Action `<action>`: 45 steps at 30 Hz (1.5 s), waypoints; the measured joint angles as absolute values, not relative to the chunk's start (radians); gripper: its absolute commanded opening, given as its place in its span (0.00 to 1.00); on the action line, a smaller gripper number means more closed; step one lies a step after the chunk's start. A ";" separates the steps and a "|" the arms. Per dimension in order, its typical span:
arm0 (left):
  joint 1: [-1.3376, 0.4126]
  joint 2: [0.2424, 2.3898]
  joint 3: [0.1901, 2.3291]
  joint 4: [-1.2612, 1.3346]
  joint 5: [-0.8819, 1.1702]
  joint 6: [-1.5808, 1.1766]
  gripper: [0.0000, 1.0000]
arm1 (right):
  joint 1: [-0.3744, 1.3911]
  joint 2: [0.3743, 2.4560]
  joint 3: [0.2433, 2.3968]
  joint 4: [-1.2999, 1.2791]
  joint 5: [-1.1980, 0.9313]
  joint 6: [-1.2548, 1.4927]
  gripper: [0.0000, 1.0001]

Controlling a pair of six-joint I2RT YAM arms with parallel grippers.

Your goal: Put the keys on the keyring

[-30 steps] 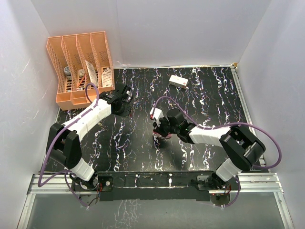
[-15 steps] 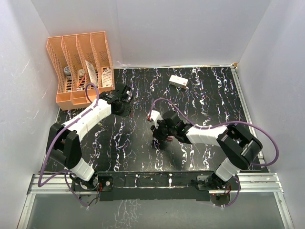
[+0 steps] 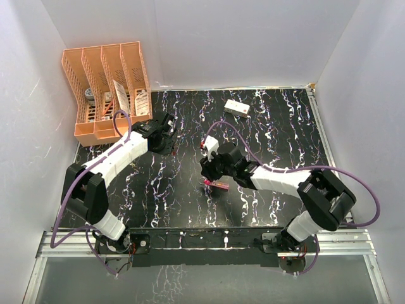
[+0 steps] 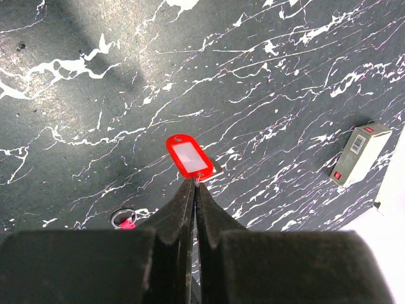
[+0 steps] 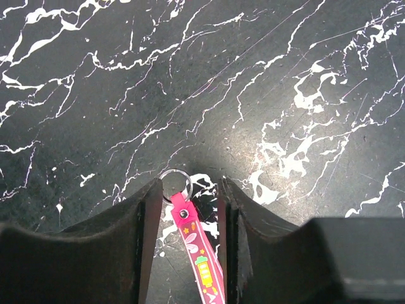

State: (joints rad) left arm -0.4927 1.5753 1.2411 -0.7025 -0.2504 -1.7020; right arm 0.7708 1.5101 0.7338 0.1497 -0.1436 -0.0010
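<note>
Left gripper (image 4: 195, 183): clamped on red key (image 4: 188, 156) | right gripper (image 5: 190, 185): half apart, straddling keyring (image 5: 195, 244) lying 12-to-6 o'clock on table (image 5: 285, 76)

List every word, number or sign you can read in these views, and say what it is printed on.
No text reads legibly in any view.
white box: barcode and red marks, print too small to read.
red tag: white insert, blank.
pink tag: small printed pictures, no readable words.
packets in the orange organizer: labels too blurred to read.
</note>
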 measured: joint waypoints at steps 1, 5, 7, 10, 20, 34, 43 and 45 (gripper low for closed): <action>-0.493 1.576 1.241 -0.702 -0.250 -1.702 0.00 | 0.772 1.512 0.743 0.141 -0.140 0.010 0.39; -0.493 1.575 1.241 -0.702 -0.250 -1.702 0.00 | 0.778 1.516 0.768 0.111 -0.134 0.033 0.40; -0.493 1.575 1.241 -0.702 -0.250 -1.702 0.00 | 0.779 1.531 0.783 0.096 -0.135 0.034 0.42; -0.493 1.575 1.241 -0.701 -0.250 -1.702 0.00 | 0.780 1.569 0.803 0.074 -0.139 0.033 0.42; -0.493 1.575 1.241 -0.692 -0.250 -1.702 0.00 | 0.786 1.614 0.802 0.026 -0.153 0.031 0.42; -0.493 1.575 1.241 -0.689 -0.250 -1.702 0.00 | 0.786 1.641 0.787 0.025 -0.141 0.027 0.40; -0.493 1.575 1.225 -0.688 -0.250 -1.702 0.00 | 0.798 1.647 0.787 0.027 -0.109 0.028 0.29; -0.493 1.575 1.225 -0.688 -0.250 -1.702 0.00 | 0.810 1.653 0.791 0.032 -0.089 0.029 0.28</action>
